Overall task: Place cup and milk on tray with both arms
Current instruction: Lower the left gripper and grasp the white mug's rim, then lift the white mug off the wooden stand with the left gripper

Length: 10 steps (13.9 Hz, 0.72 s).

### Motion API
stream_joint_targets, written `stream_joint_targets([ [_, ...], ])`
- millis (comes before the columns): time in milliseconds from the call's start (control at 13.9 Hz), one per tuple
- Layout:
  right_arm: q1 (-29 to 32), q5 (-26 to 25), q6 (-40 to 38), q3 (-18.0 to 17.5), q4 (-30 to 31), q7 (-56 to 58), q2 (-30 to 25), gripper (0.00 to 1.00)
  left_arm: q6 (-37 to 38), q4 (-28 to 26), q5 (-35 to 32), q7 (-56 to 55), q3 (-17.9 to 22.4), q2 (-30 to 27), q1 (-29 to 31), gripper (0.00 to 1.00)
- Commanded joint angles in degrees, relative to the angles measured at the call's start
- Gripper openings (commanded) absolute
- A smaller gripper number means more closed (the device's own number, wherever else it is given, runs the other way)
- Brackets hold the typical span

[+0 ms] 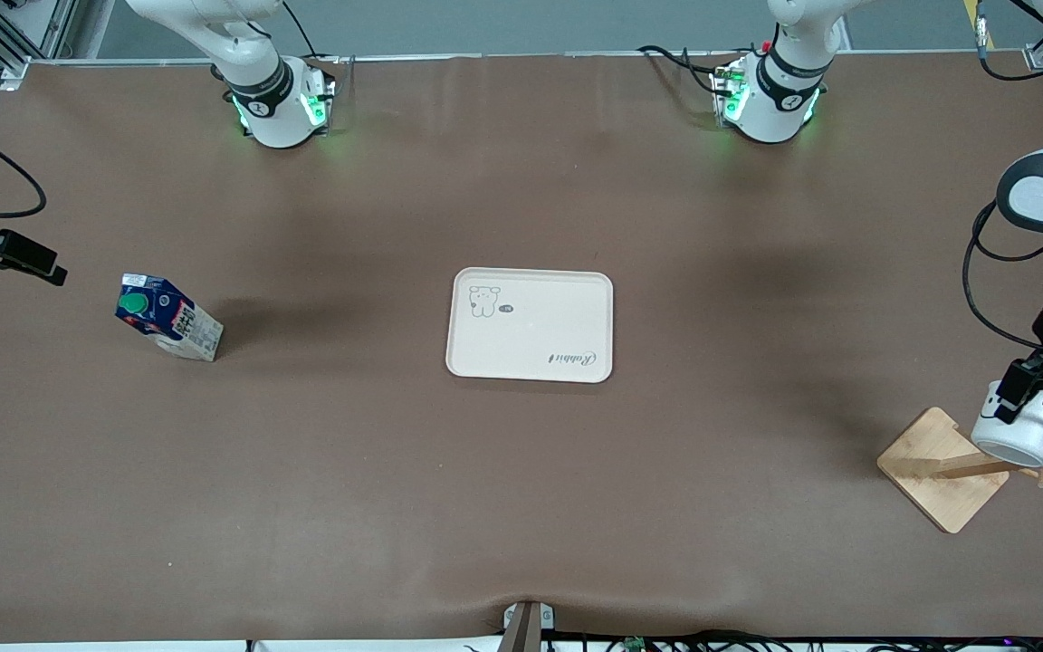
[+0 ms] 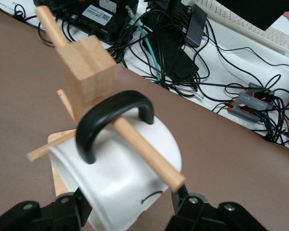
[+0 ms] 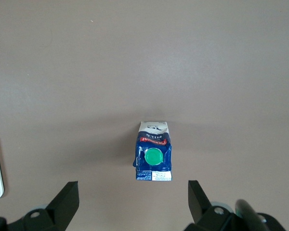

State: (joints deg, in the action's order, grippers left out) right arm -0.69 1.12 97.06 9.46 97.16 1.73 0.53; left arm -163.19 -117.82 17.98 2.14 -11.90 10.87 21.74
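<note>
Nothing is yet set on the tray [image 1: 531, 324]: the cup [image 1: 1019, 433], hung on the wooden rack [image 1: 942, 471], is flanked by the left gripper [image 1: 1019, 385], while the milk [image 1: 168, 319] is overhung by the spread right gripper [image 3: 132, 202].

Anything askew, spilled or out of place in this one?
Nothing is spilled or damaged. The cup hangs tilted by its handle on a peg of the wooden rack, with the left hand around it. The milk stands upright on the table toward the right arm's end. The tray lies flat.
</note>
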Motion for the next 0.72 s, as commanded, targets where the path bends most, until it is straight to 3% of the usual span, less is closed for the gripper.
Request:
stream_joint_targets([
  [0,0.8,-0.3,0.2,-0.5,-0.2,-0.1,0.3,1.0,-0.7,1.5,0.7,1.1,-0.1,1.2,-0.9,0.53],
  [287,1.0,-0.2,0.2,-0.5,-0.3,-0.1,0.3,1.0,-0.7,1.3,0.4,1.2,-0.1,1.1,-1.3,0.35],
  [574,1.0,-0.2,0.2,-0.5,-0.3,-0.1,0.4,1.0,-0.6,1.1,0.3,1.5,-1.4,0.6,-1.3,0.0],
  [646,1.0,-0.3,0.2,-0.5,-0.4,-0.1,0.4,1.0,-0.6,1.2,0.3,1.5,-1.8,0.3,-1.2,0.0],
])
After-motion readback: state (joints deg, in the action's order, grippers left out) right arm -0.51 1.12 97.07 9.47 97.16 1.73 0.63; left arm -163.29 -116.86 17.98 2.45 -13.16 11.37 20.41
